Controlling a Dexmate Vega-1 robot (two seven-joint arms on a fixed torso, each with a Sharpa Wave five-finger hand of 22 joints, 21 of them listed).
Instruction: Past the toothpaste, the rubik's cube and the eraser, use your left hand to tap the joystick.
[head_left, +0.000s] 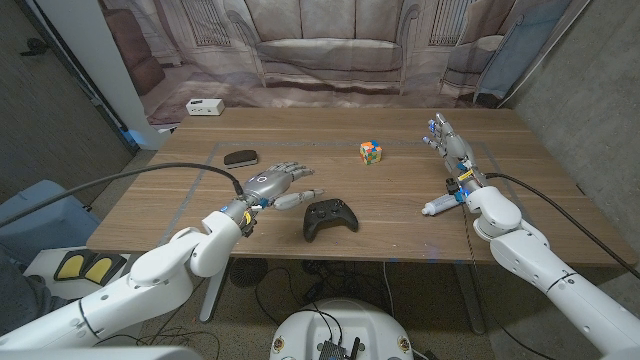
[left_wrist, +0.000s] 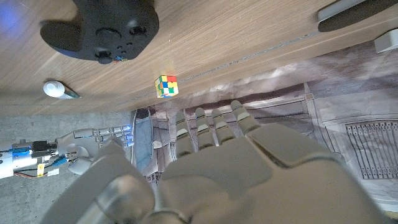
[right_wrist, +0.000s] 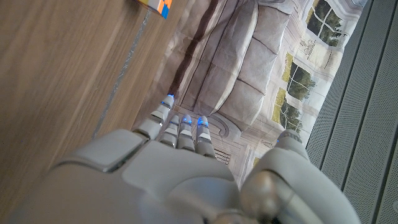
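A black game controller (head_left: 331, 216), the joystick of the task, is seen in the head view near the front middle of the wooden counter (head_left: 400, 200), just beside the left hand (head_left: 276, 183). That hand is held over the counter with its fingers (head_left: 296, 170) spread and nothing in them. The controller's buttons and sticks are made out in the head view and in the left wrist view (left_wrist: 99, 28), where a multicoloured Rubik's cube (left_wrist: 165, 86) and the white cap end of a toothpaste tube (left_wrist: 57, 89) are also shown. In the head view the tube (head_left: 441, 205) lies touching or just beside the right wrist. The right hand (head_left: 447, 140) is extended, its fingers (right_wrist: 178, 127) straight and empty, blue-lit at the tips. A dark oval eraser (head_left: 240, 157) and a white box (head_left: 204, 107) are seen further back.
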